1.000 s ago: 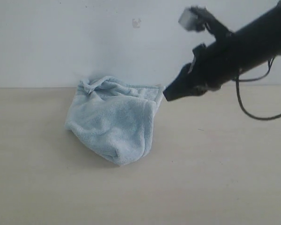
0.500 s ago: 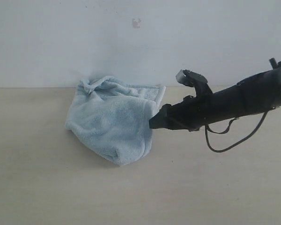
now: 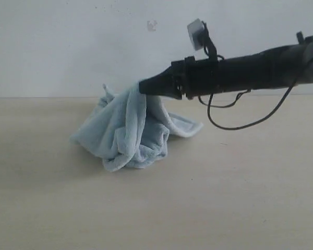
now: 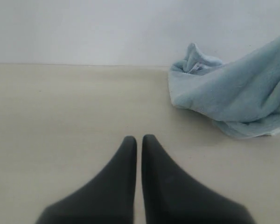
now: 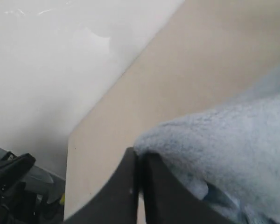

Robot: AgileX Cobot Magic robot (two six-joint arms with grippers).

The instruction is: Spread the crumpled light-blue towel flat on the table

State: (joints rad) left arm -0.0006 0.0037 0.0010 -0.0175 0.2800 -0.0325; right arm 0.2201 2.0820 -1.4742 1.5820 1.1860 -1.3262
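The light-blue towel [image 3: 130, 133] is bunched on the beige table [image 3: 156, 208], one edge pulled up off the surface. My right gripper [image 3: 142, 86] holds that raised edge, its black jaws shut on the cloth. The right wrist view shows the fluffy towel [image 5: 233, 154] pinched at the tips of the right gripper [image 5: 140, 155]. My left gripper [image 4: 136, 138] is shut and holds nothing; it hovers well above bare table, apart from the towel [image 4: 233, 93]. The left arm is out of the exterior view.
A pale wall [image 3: 94, 41] runs along the table's far edge behind the towel. A black cable [image 3: 235, 122] hangs under the right arm. Dark equipment [image 5: 14, 191] sits beyond the table's end in the right wrist view.
The right gripper came down to the towel's right edge, closed on it, and has lifted it up and to the left. The heap has been pulled taller and wider.
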